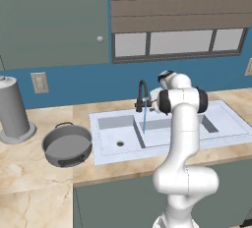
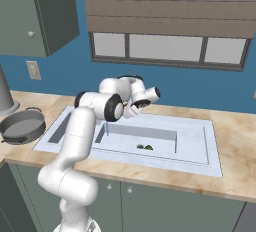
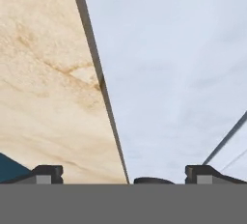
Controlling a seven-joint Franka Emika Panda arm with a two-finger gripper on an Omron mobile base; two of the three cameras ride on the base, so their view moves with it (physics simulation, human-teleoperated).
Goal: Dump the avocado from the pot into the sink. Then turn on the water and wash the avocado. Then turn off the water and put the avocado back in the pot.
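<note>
The avocado [image 2: 148, 147] lies on the floor of the sink's right basin, close to the drain. The sink [image 1: 230, 123] [image 2: 196, 127] is set into the counter, and a thin blue stream of water [image 1: 144, 120] falls from its black faucet [image 1: 142, 94]. The pot [image 1: 67, 145] [image 2: 22, 125] stands empty on the counter left of the sink. My gripper [image 3: 124, 174] is open, with nothing between its fingertips [image 3: 47, 172]. It hovers low over the sink's back rim by the faucet, where the pale rim meets the counter [image 3: 43, 73]. In the right base view the hand [image 2: 135, 106] points down and left behind the basins.
A tall grey cylinder on a round base [image 1: 13, 110] stands at the back left of the counter, behind the pot. The blue wall and a window [image 1: 177, 42] run behind the sink. My own arm [image 1: 184, 138] hides the right basin in the left base view.
</note>
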